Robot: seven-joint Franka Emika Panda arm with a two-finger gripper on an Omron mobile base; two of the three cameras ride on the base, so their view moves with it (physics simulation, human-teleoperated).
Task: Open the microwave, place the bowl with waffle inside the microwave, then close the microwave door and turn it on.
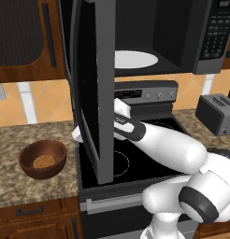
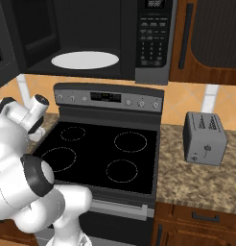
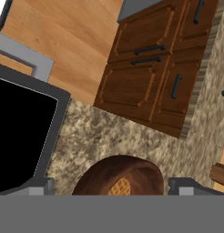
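The microwave point(image 1: 182, 32) hangs above the stove with its cavity showing and the white turntable point(image 1: 135, 59) bare. The microwave door point(image 1: 96, 93) is swung wide open toward me and hides part of my fingers in the left base view. The dark wooden bowl point(image 1: 42, 158) with the waffle point(image 1: 44, 162) sits on the counter left of the stove. In the hand view my gripper point(image 3: 113, 187) is open, one fingertip on each side of the bowl point(image 3: 120, 175), and the waffle point(image 3: 119, 187) peeks out at the bottom.
The black stove point(image 1: 121, 163) lies under the arm. A grey toaster point(image 1: 217, 112) stands on the counter to the right. Brown drawers point(image 3: 150, 77) front the granite counter point(image 1: 14, 135). The keypad panel point(image 2: 152, 43) is on the microwave's right side.
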